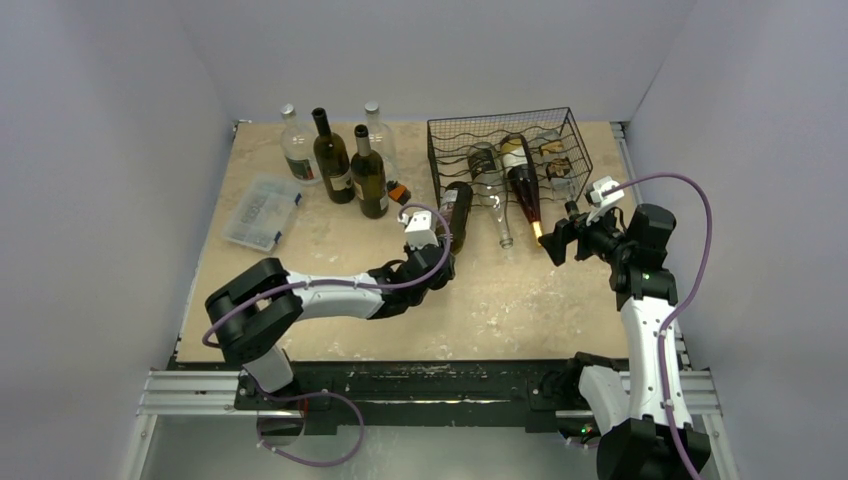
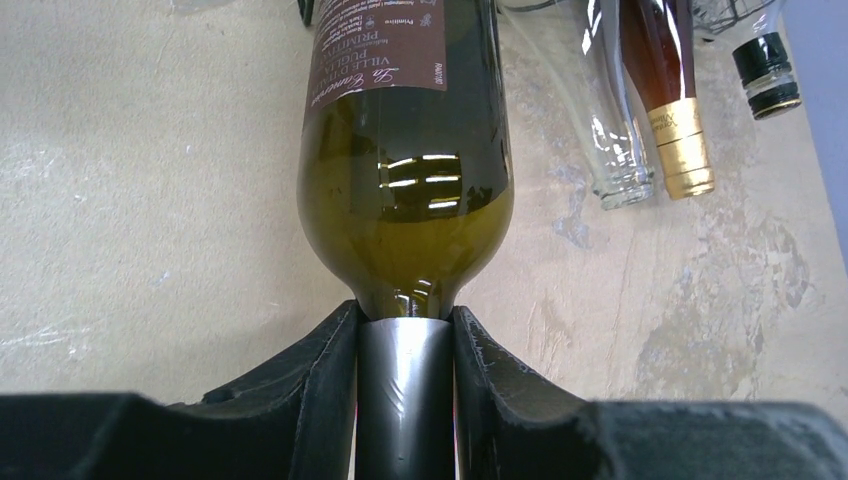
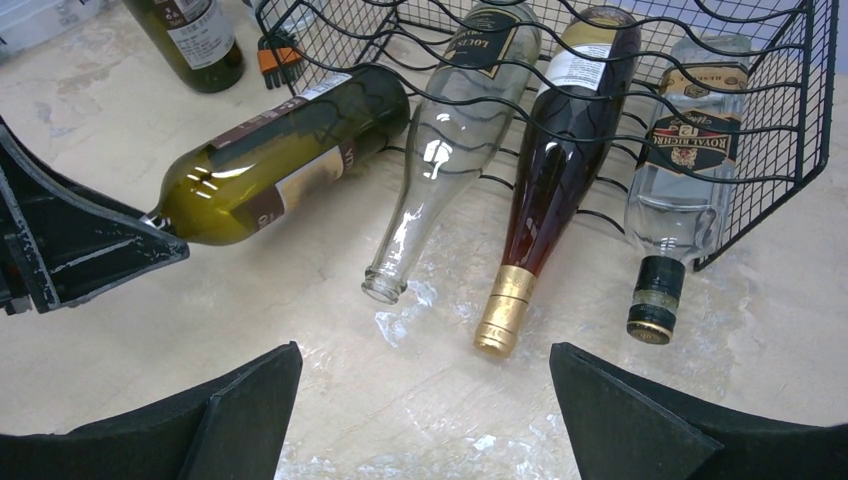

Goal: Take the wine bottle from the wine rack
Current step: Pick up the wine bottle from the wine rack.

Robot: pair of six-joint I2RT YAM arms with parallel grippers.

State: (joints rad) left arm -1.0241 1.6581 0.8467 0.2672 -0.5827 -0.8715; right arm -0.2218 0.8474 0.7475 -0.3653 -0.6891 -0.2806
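Observation:
The black wire wine rack [image 1: 575, 150] stands at the back right of the table. An olive-green wine bottle [image 1: 457, 212] with a brown label lies neck toward me, its base at the rack's front left corner [image 3: 300, 20] under the wires. My left gripper [image 2: 405, 325] is shut on the grey-foiled neck of this bottle [image 2: 405, 170], and its dark finger [image 3: 90, 245] shows at the left of the right wrist view. My right gripper [image 3: 425, 365] hangs open over bare table in front of the rack [image 3: 780, 120], holding nothing.
Three more bottles lie in the rack: a clear empty one [image 3: 440, 150], a dark red one with gold foil [image 3: 545, 190] and a clear one with a black cap [image 3: 680, 190]. Several bottles [image 1: 340, 160] stand at the back left, beside a clear plastic compartment box [image 1: 262, 210].

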